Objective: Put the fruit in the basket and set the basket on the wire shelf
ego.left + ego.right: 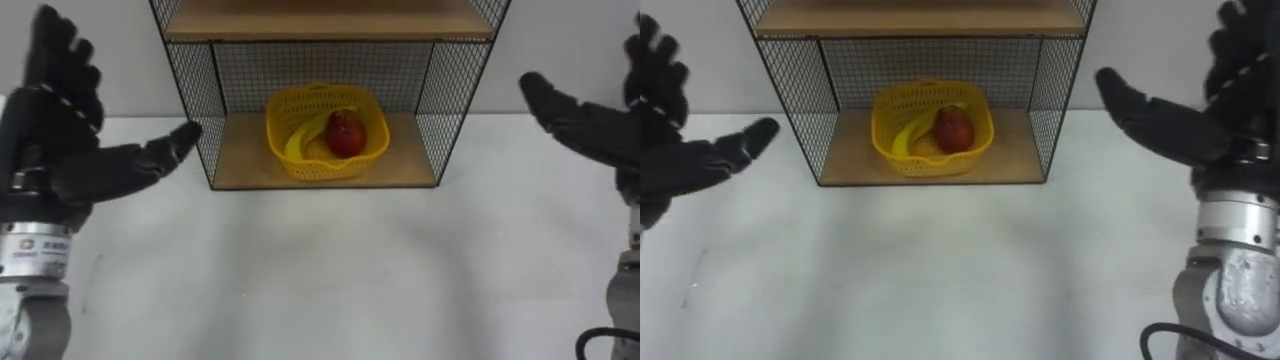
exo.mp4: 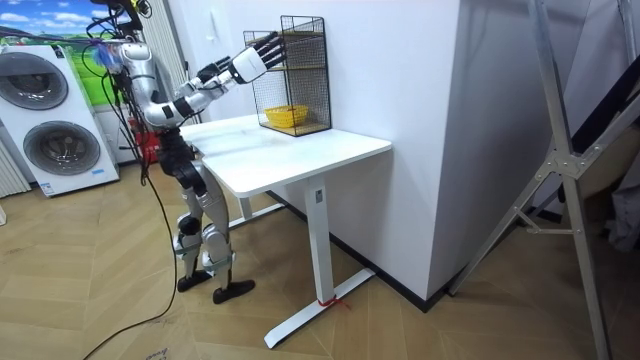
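Basket [image 1: 326, 130], yellow plastic, is seen on the lower board of the wire shelf [image 1: 196, 90], w/ a banana [image 1: 298, 138] and a red apple [image 1: 345, 132] inside; a third, orange-ish fruit is partly hidden. Task is judged all but done: fruit loaded, basket set in place. Next move, prob., calls only for both arms to be drawn back and lowered w/o clipping the shelf's wire sides. Left robot hand [image 1: 55, 130] is held raised above the worktop [image 1: 320, 270], left of the shelf, fingers straight, thumb pointed toward the mesh, nothing grasped. Right robot hand [image 1: 1225, 130] is mirrored on the right side, likewise released and empty. Neither is seen touching the basket.
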Controlling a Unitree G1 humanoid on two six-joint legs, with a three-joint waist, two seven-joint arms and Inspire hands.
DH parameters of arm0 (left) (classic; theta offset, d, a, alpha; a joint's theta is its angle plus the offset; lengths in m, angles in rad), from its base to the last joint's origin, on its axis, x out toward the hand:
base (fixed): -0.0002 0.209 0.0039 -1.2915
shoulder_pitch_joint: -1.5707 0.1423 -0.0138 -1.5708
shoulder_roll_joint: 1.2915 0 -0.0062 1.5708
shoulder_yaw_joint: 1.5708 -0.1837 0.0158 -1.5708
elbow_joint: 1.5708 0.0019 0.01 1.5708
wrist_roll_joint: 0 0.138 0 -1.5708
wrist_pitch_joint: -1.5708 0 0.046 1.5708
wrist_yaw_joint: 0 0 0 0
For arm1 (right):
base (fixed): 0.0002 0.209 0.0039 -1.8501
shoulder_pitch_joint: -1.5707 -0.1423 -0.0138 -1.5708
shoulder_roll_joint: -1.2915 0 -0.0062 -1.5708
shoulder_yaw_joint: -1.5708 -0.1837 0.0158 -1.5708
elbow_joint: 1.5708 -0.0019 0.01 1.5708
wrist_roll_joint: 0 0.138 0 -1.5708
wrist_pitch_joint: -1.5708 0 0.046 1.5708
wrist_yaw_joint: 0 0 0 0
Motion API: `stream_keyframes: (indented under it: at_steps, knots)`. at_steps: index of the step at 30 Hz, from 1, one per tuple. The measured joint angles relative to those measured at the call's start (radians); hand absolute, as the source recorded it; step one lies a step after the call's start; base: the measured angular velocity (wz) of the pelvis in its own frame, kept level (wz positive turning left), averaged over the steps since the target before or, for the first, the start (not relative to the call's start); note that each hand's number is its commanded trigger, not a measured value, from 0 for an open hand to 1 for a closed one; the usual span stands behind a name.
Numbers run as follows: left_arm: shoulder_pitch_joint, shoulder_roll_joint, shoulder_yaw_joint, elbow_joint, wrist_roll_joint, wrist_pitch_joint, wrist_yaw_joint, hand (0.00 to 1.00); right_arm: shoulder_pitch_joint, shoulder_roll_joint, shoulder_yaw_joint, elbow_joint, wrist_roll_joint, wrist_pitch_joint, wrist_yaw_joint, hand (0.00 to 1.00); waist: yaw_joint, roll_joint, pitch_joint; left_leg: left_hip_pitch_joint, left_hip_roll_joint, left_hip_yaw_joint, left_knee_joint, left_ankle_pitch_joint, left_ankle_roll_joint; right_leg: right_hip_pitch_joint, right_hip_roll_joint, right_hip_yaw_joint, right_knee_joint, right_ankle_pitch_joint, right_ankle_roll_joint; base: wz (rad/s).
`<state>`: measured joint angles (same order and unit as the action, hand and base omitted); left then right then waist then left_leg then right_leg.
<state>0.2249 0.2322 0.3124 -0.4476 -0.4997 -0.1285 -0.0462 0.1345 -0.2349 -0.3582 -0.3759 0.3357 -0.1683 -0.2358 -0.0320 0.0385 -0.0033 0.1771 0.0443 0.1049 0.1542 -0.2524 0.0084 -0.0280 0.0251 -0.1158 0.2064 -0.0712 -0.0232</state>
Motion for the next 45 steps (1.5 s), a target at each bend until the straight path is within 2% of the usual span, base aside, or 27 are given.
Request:
stream_keyframes:
  at_steps: [3, 7, 10, 13, 15, 16, 17, 18, 19, 21, 22, 24, 26, 29, 30, 31, 33, 36, 37, 40, 43, 45]
  knots:
    - [0.001, 0.000, 0.059, -0.017, -0.048, -0.028, 0.018, 0.00, 0.000, -0.002, -0.065, -0.014, 0.000, -0.014, -0.081, 0.00, 0.002, 0.001, -0.0001, 0.000, 0.000, 0.000, -0.003, 0.000, 0.000, -0.004, 0.001, 0.002, 0.007, -0.006, 0.000, 0.00]
    - [0.010, 0.000, 0.146, -0.019, -0.064, -0.037, 0.053, 0.00, 0.004, -0.004, -0.149, -0.031, -0.038, -0.040, -0.185, 0.00, 0.007, 0.005, 0.0000, 0.000, -0.001, 0.000, -0.003, 0.000, 0.000, -0.010, 0.000, 0.001, 0.020, -0.012, -0.001, 0.00]
    - [0.018, -0.002, 0.197, -0.021, -0.090, -0.042, 0.089, 0.00, 0.006, -0.004, -0.193, -0.031, -0.038, -0.045, -0.235, 0.00, 0.011, 0.005, -0.0005, 0.000, -0.003, 0.002, -0.005, 0.000, 0.000, -0.020, -0.004, 0.001, 0.040, -0.022, -0.002, -0.01]
    - [0.033, 0.003, 0.291, -0.026, -0.101, -0.046, 0.178, 0.00, 0.007, -0.014, -0.260, -0.029, -0.035, -0.047, -0.319, 0.00, 0.016, 0.004, -0.0013, -0.001, -0.006, 0.004, -0.002, -0.003, -0.002, -0.036, -0.007, 0.004, 0.071, -0.041, -0.002, 0.00]
    - [0.070, 0.009, 0.384, -0.025, -0.163, -0.063, 0.277, 0.00, 0.018, -0.044, -0.326, -0.024, -0.024, -0.051, -0.403, 0.00, 0.020, 0.004, -0.0023, -0.002, -0.005, 0.005, -0.003, -0.004, -0.003, -0.044, -0.006, 0.005, 0.081, -0.049, -0.005, 0.00]
    - [0.079, 0.010, 0.408, -0.024, -0.171, -0.065, 0.302, 0.00, 0.026, -0.049, -0.344, -0.022, -0.024, -0.054, -0.422, 0.00, 0.024, 0.004, -0.0023, -0.002, -0.005, 0.006, -0.002, -0.004, -0.003, -0.048, -0.007, 0.006, 0.087, -0.051, -0.006, -0.03]
    - [0.093, 0.012, 0.459, -0.020, -0.207, -0.068, 0.347, 0.00, 0.050, -0.056, -0.388, -0.018, 0.014, -0.060, -0.457, 0.00, 0.034, 0.002, -0.0040, -0.002, -0.004, 0.006, -0.002, -0.005, -0.005, -0.051, -0.008, 0.003, 0.087, -0.055, -0.008, 0.00]
    - [0.109, 0.016, 0.511, -0.015, -0.244, -0.069, 0.397, 0.00, 0.078, -0.070, -0.438, -0.003, 0.077, -0.061, -0.496, 0.00, 0.041, 0.003, -0.0112, -0.006, -0.004, 0.005, -0.002, -0.005, -0.006, -0.057, -0.009, 0.002, 0.090, -0.060, -0.009, 0.00]
    - [0.120, 0.023, 0.540, -0.003, -0.264, -0.074, 0.425, 0.00, 0.090, -0.078, -0.466, 0.010, 0.113, -0.061, -0.518, 0.00, 0.042, 0.002, -0.0131, -0.008, -0.004, 0.003, -0.003, -0.005, -0.006, -0.058, -0.010, 0.002, 0.090, -0.061, -0.008, 0.05]
    - [0.167, 0.056, 0.632, 0.083, -0.364, -0.085, 0.528, 0.00, 0.138, -0.096, -0.565, 0.079, 0.227, -0.062, -0.593, 0.00, 0.057, 0.001, -0.0131, -0.008, -0.007, 0.002, 0.001, -0.006, -0.006, -0.062, -0.020, 0.000, 0.107, -0.074, -0.007, 0.07]
    - [0.181, 0.058, 0.651, 0.109, -0.385, -0.088, 0.551, 0.00, 0.146, -0.096, -0.588, 0.103, 0.260, -0.061, -0.606, 0.00, 0.058, 0.000, -0.0136, -0.008, -0.008, 0.001, 0.001, -0.006, -0.006, -0.062, -0.024, -0.002, 0.108, -0.077, -0.006, 0.08]
    - [0.231, 0.058, 0.700, 0.238, -0.426, -0.092, 0.645, 0.00, 0.194, -0.096, -0.646, 0.176, 0.387, -0.054, -0.672, 0.00, 0.061, 0.001, -0.0101, -0.013, -0.017, -0.004, -0.001, -0.013, -0.003, -0.081, -0.032, -0.015, 0.145, -0.101, -0.004, 0.08]
    - [0.256, 0.058, 0.704, 0.356, -0.450, -0.093, 0.700, 0.00, 0.219, -0.096, -0.656, 0.251, 0.439, -0.057, -0.698, 0.00, 0.060, 0.000, -0.0096, -0.028, -0.023, -0.013, 0.017, -0.022, 0.001, -0.094, -0.042, -0.016, 0.166, -0.111, -0.001, 0.12]
    - [0.273, 0.061, 0.692, 0.569, -0.493, -0.095, 0.752, 0.00, 0.241, -0.102, -0.638, 0.476, 0.593, -0.045, -0.699, 0.00, 0.056, -0.007, -0.0071, -0.046, -0.023, -0.024, 0.026, -0.023, 0.003, -0.096, -0.042, -0.020, 0.152, -0.101, 0.001, 0.11]
    - [0.280, 0.063, 0.665, 0.681, -0.531, -0.095, 0.760, 0.00, 0.243, -0.102, -0.635, 0.570, 0.674, -0.037, -0.694, 0.00, 0.052, -0.006, -0.0070, -0.055, -0.023, -0.026, 0.035, -0.025, 0.006, -0.098, -0.043, -0.024, 0.148, -0.097, 0.002, 0.09]
    - [0.279, 0.063, 0.651, 0.737, -0.542, -0.095, 0.764, 0.00, 0.243, -0.102, -0.635, 0.614, 0.714, -0.035, -0.689, 0.00, 0.051, -0.004, -0.0078, -0.060, -0.023, -0.027, 0.040, -0.027, 0.007, -0.098, -0.043, -0.024, 0.144, -0.096, 0.003, 0.11]
    - [0.275, 0.063, 0.578, 0.967, -0.580, -0.093, 0.772, 0.00, 0.242, -0.100, -0.599, 0.822, 0.828, -0.035, -0.669, 0.00, 0.047, -0.003, -0.0083, -0.068, -0.019, -0.030, 0.049, -0.032, 0.010, -0.088, -0.040, -0.024, 0.122, -0.085, 0.008, 0.07]
    - [0.273, 0.052, 0.516, 1.183, -0.588, -0.090, 0.772, 0.00, 0.248, -0.071, -0.568, 1.026, 0.922, -0.039, -0.656, 0.00, 0.041, -0.007, -0.0104, -0.063, -0.019, -0.039, 0.048, -0.036, 0.012, -0.072, -0.038, -0.028, 0.104, -0.076, 0.011, 0.05]
    - [0.271, 0.049, 0.503, 1.214, -0.587, -0.090, 0.771, 0.00, 0.247, -0.066, -0.558, 1.067, 0.925, -0.039, -0.651, 0.00, 0.039, -0.008, -0.0107, -0.063, -0.020, -0.040, 0.048, -0.036, 0.013, -0.071, -0.039, -0.028, 0.104, -0.076, 0.012, 0.00]
    - [0.249, 0.029, 0.445, 1.337, -0.565, -0.087, 0.732, 0.00, 0.249, -0.010, -0.506, 1.200, 0.915, -0.039, -0.617, 0.00, 0.034, -0.012, -0.0103, -0.053, -0.020, -0.044, 0.047, -0.037, 0.016, -0.056, -0.041, -0.029, 0.102, -0.074, 0.017, 0.03]
    - [0.216, -0.011, 0.359, 1.417, -0.461, -0.056, 0.670, 0.00, 0.237, 0.032, -0.412, 1.315, 0.878, -0.021, -0.568, 0.00, 0.029, -0.013, -0.0088, -0.037, -0.020, -0.048, 0.042, -0.038, 0.020, -0.046, -0.044, -0.024, 0.103, -0.077, 0.023, -0.02]
    - [0.204, -0.046, 0.275, 1.461, -0.349, -0.025, 0.582, 0.00, 0.231, 0.060, -0.313, 1.374, 0.867, -0.002, -0.520, 0.00, 0.029, -0.017, -0.0092, -0.030, -0.020, -0.037, 0.042, -0.040, 0.022, -0.045, -0.041, -0.014, 0.103, -0.077, 0.023, -0.13]
